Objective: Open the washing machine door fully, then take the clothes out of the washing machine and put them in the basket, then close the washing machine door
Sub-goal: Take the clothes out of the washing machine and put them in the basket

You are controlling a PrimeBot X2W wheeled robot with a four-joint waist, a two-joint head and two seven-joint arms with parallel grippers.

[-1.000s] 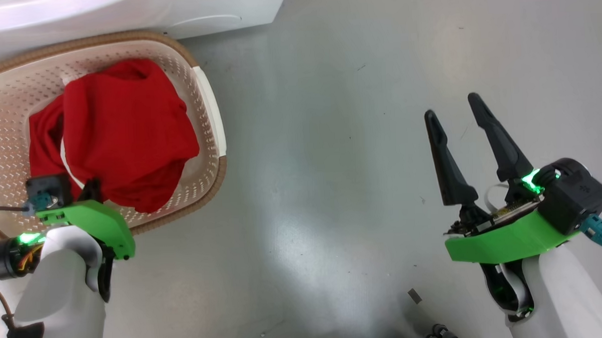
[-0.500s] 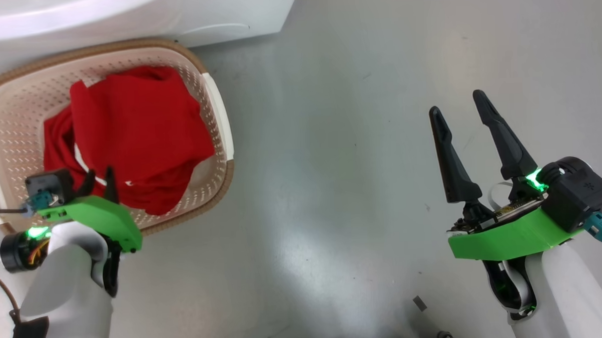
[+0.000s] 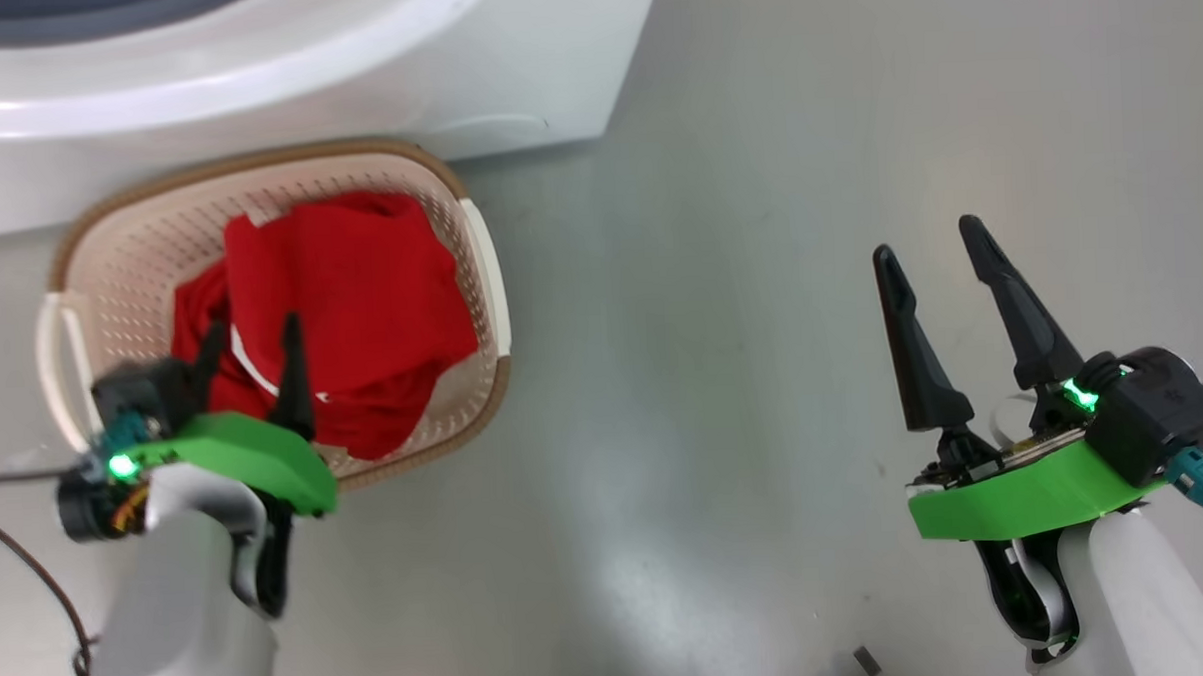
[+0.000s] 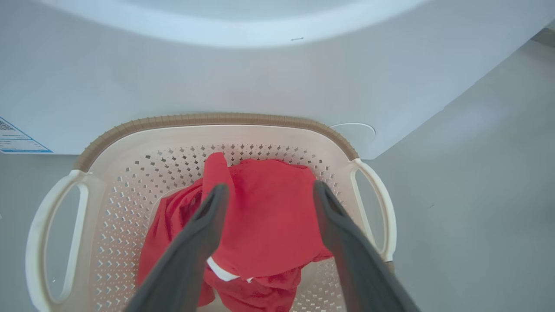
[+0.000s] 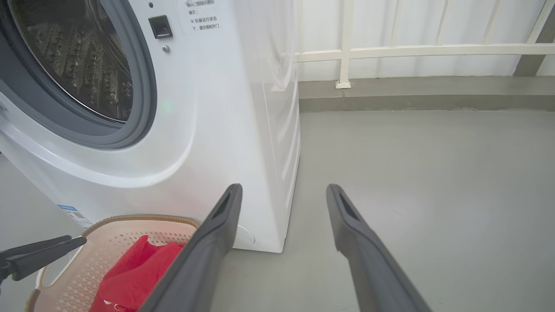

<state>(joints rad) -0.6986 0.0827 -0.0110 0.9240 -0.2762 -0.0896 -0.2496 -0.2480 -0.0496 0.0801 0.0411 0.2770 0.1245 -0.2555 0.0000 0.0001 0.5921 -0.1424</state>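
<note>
The cream basket [image 3: 255,158] stands on the floor against the white washing machine [image 3: 352,77]. Red clothes [image 3: 360,286] with white trim lie heaped inside it. My left gripper [image 3: 250,330] hangs open just above the heap, and in the left wrist view its fingers [image 4: 204,234] straddle the clothes [image 4: 269,221] without gripping them. My right gripper [image 3: 926,244] is open and empty over bare floor at the right. In the right wrist view the machine's steel drum [image 5: 78,60] and grey gasket [image 5: 145,86] are uncovered. The washing machine door is out of view.
Grey floor [image 3: 739,273] stretches to the right of the washing machine. A white railing [image 5: 347,52] on a low kerb runs along the back. A dark cable [image 3: 19,558] trails from my left arm. A small scrap [image 3: 861,661] lies on the floor near my right arm.
My left gripper has gone from shut on the red cloth to open, leaving the clothes in the basket. The head camera has shifted, showing more of the washing machine. The right gripper stays open.
</note>
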